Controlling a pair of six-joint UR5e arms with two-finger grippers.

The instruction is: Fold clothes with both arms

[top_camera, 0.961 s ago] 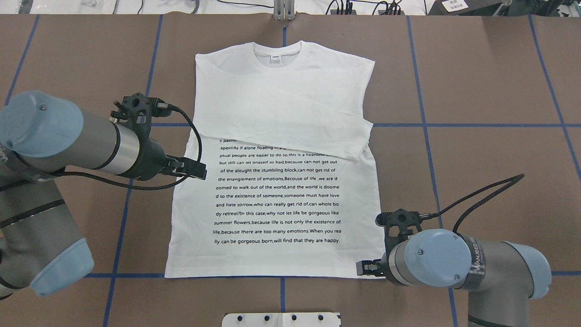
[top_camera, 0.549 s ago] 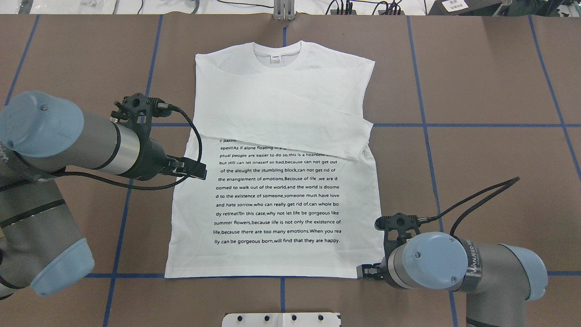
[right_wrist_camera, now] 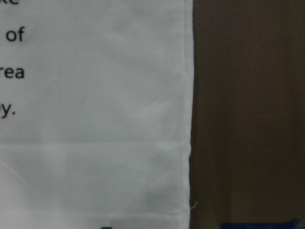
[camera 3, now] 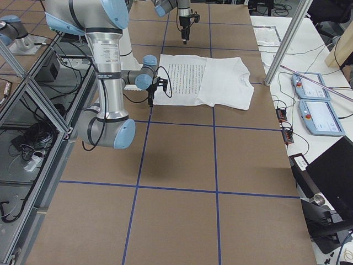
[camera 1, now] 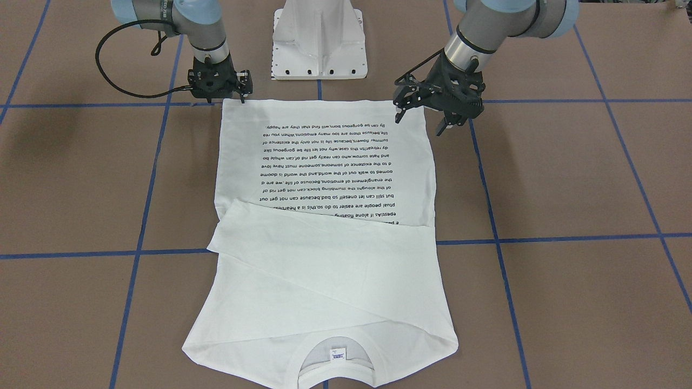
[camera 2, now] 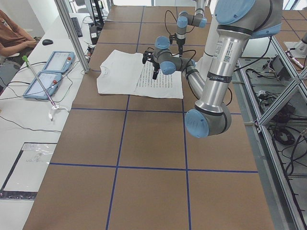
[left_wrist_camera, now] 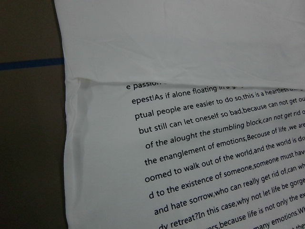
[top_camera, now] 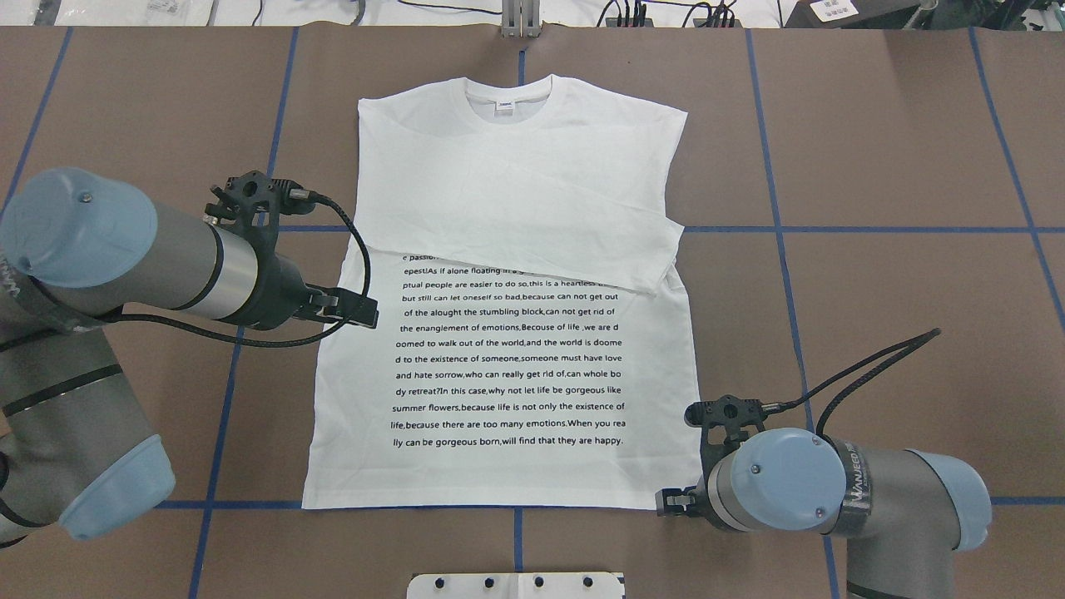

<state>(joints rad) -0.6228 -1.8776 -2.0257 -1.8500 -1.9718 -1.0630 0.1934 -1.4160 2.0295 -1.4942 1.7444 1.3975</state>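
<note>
White printed shirt (top_camera: 516, 358) flat on the surface (top_camera: 899, 150) — left end effector (camera 1: 419, 124), fingers apart, over its 9 o'clock edge; right end effector (top_camera: 671, 501) at its 5 o'clock corner — spread cannot be told.

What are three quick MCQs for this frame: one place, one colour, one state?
1. The right gripper is at the shirt's:
A) collar
B) printed middle
C) hem corner

2. The tape lines on the table are:
A) blue
B) red
C) yellow

3. The shirt's sleeves are:
A) spread out sideways
B) folded across the chest
C) hanging off the table

Answers:
1. C, the front-facing view shows it right at the hem corner.
2. A, a blue grid crosses the brown surface.
3. B, white fabric lies folded over the chest and nothing sticks out at the sides.
</note>
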